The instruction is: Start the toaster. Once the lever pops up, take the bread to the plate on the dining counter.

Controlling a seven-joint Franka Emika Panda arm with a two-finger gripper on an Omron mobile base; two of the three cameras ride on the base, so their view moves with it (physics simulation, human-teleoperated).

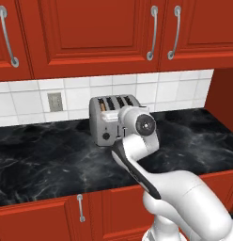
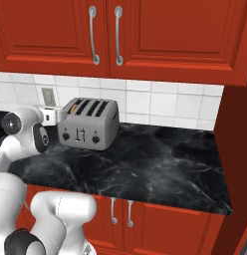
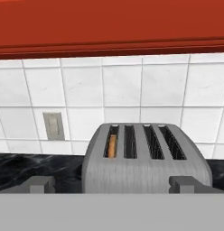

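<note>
While the white arm reaches over a black marble wall counter (image 2: 160, 164), its gripper (image 3: 111, 182) hangs just in front of the grey four-slot toaster (image 2: 88, 124), jaws spread wide and holding nothing, one finger tip (image 3: 39, 184) toward each end of the toaster's near face. Standing against the white tile backsplash (image 3: 132, 90) beneath the red upper cabinets (image 1: 90, 33), the toaster holds the bread (image 3: 112, 145), a tan slice sunk edge-up in its leftmost slot as seen from the hand view. Beside the toaster, a grey wall outlet (image 3: 53, 126) is set in the tiles.
</note>
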